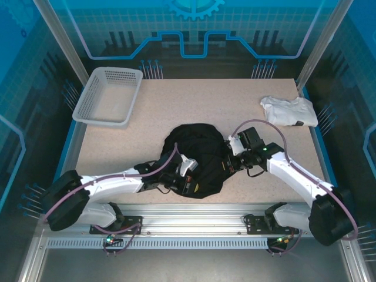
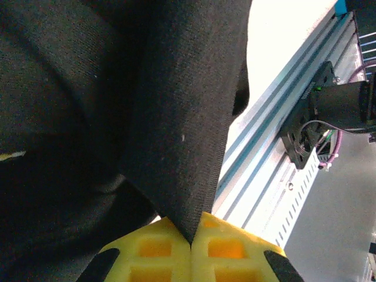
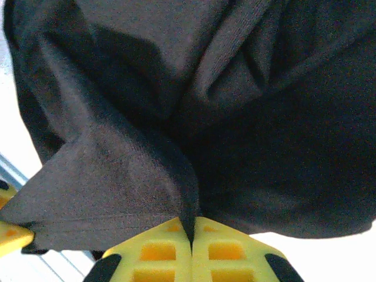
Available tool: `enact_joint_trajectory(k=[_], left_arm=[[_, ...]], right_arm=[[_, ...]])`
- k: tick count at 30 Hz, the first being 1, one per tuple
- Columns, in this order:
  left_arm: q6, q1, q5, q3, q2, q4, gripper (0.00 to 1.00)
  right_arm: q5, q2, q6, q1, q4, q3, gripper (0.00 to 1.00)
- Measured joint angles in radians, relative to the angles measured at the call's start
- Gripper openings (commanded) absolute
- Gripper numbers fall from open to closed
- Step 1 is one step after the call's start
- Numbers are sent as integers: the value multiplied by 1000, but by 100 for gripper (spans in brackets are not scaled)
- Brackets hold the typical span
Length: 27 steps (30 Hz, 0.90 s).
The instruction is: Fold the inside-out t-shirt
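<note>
The inside-out t-shirt [image 1: 197, 154] is a crumpled black heap near the middle front of the table. My left gripper [image 1: 189, 176] is at its near left side, and in the left wrist view the yellow fingers [image 2: 154, 249] are shut on a fold of the black cloth [image 2: 170, 147]. My right gripper [image 1: 230, 157] is at the shirt's right side. Its yellow fingers [image 3: 218, 252] are pinched shut on a pleat of the t-shirt [image 3: 176, 129]. A sliver of pale label [image 2: 12, 156] shows at the left.
A white mesh basket [image 1: 108, 96] stands at the back left. A white folded garment [image 1: 289, 110] lies at the back right. The aluminium rail [image 1: 194, 212] with the arm bases runs along the near edge.
</note>
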Motion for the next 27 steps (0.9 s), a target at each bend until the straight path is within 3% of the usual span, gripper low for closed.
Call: enact_joint_trajectory(k=[5, 8, 14, 20, 23, 27], left_arm=[[5, 16, 13, -37, -80, -57, 5], [8, 20, 32, -48, -72, -70, 12], [13, 20, 79, -48, 33, -103, 28], [24, 32, 90, -48, 26, -136, 44], [28, 81, 57, -49, -34, -146, 49], [6, 224, -42, -49, -146, -140, 63]], right_arm=[[-1, -83, 36, 0, -60, -29, 4], [0, -92, 75, 1, -68, -57, 8], [79, -72, 134, 11, -64, -92, 28], [165, -97, 129, 35, -57, -88, 46], [169, -100, 108, 40, -17, -69, 51], [165, -40, 85, 46, 81, 0, 57]])
